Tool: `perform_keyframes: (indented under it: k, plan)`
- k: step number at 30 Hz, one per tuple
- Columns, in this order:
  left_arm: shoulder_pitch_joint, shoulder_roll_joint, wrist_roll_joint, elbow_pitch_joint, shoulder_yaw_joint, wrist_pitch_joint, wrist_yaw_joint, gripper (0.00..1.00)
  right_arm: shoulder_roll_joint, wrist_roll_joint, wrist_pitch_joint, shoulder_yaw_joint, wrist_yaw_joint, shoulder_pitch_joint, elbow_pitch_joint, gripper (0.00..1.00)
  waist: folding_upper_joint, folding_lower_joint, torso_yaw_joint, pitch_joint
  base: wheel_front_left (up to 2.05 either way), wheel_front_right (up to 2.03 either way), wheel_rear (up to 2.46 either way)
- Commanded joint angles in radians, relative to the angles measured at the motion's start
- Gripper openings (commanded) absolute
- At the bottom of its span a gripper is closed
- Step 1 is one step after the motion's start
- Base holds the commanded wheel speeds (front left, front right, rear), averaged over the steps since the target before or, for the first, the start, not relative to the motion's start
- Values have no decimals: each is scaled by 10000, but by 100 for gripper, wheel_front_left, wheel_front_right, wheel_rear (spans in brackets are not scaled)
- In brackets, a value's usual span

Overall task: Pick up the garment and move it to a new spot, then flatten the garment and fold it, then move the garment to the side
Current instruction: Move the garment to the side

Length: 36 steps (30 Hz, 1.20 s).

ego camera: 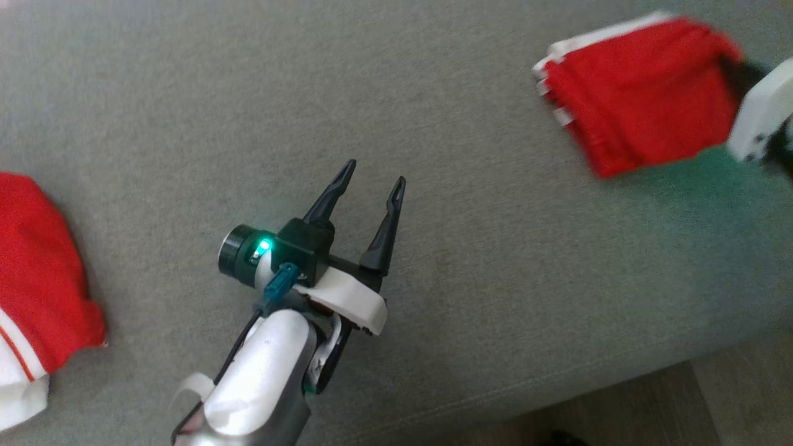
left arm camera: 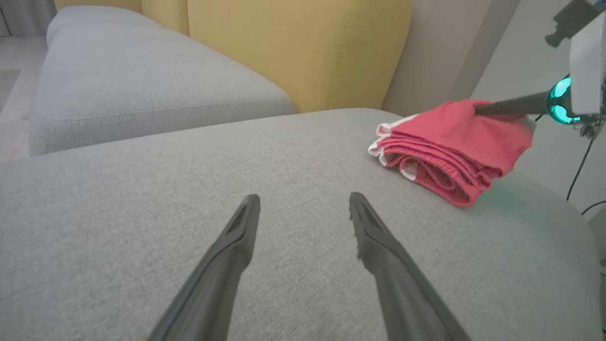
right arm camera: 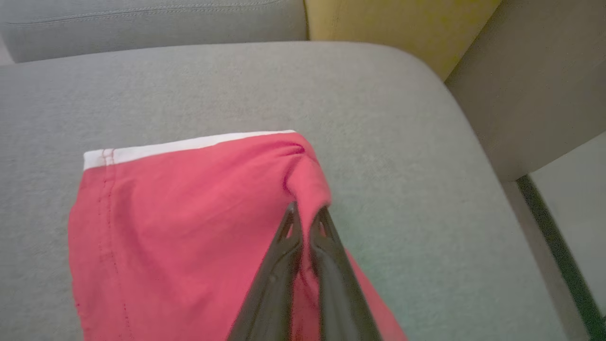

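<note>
The garment [ego camera: 644,105] is a folded red piece with white trim, lying on the grey sofa seat at the head view's upper right. My right gripper [right arm camera: 307,208] is shut on a pinched-up fold at the garment's [right arm camera: 189,222] edge. From the left wrist view, the stacked folds of the garment [left arm camera: 445,147] face me, with the right gripper [left arm camera: 480,111] reaching in from the right. My left gripper [ego camera: 376,171] hovers open over bare cushion in the middle, well left of the garment, nothing between its fingers [left arm camera: 236,237].
A second red and white cloth [ego camera: 37,272] lies at the seat's left edge. Yellow back cushions [left arm camera: 303,47] rise behind the grey seat [ego camera: 186,93]. The seat's front edge and floor [ego camera: 712,402] run along the lower right.
</note>
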Motion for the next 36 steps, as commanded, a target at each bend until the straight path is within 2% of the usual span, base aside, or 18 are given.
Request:
perform_keyframes:
  k: [1, 5, 9, 13, 17, 18, 19, 24, 28, 33, 36]
  plan:
    - [-381, 24, 26, -283, 211, -76, 59, 100, -486, -159, -242, 153, 75, -301, -95, 0, 0, -1, 290, 445, 0, 0, 0]
    - [-532, 24, 96, -259, 131, -76, 139, 100, -942, -410, -575, 508, 75, -927, 332, 0, 0, -1, 426, 868, 0, 0, 0]
    - [-673, 24, 145, -246, 102, -76, 191, 100, -1031, -447, -629, 576, 75, -1299, 1279, 0, 0, -1, 502, 1106, 0, 0, 0]
    - [-711, 24, 186, -249, 171, -76, 237, 100, -719, -601, -656, 501, 75, -1591, 2613, 0, 0, -1, 487, 1179, 0, 0, 0]
    - [-686, 24, 162, -205, 223, -76, 241, 100, -377, -695, -741, 372, 75, -1735, 3134, 0, 0, -1, 442, 1108, 0, 0, 0]
    - [-681, 24, 133, -195, 223, -76, 235, 100, -295, -697, -811, 337, 75, -1728, 3176, 46, 0, -1, 445, 1066, 0, 0, 0]
    - [-685, 24, 99, -202, 214, -76, 228, 100, -227, -646, -905, 248, 75, -1714, 3209, 100, 0, -1, 460, 1024, 0, 0, 0]
    - [-654, 24, -26, -242, 259, -76, 241, 100, 9, -607, -1149, 142, 75, -1576, 3267, 100, 0, -1, 532, 743, 0, 0, 0]
    - [-417, 24, -174, -371, 440, -76, 277, 100, 52, -748, -1876, 172, 75, -1542, 3279, 100, 0, -1, 683, 150, 0, 0, 0]
    - [142, 24, -317, -621, 966, -76, 298, 100, 171, -703, -3195, 79, 75, -1370, 2871, 100, 0, -1, 965, -1001, 0, 0, 0]
    - [771, 70, -456, -862, 1742, -76, 300, 100, 263, -534, -3759, 56, 75, -795, 1986, 100, 0, -1, 1205, -2146, 0, 0, 0]
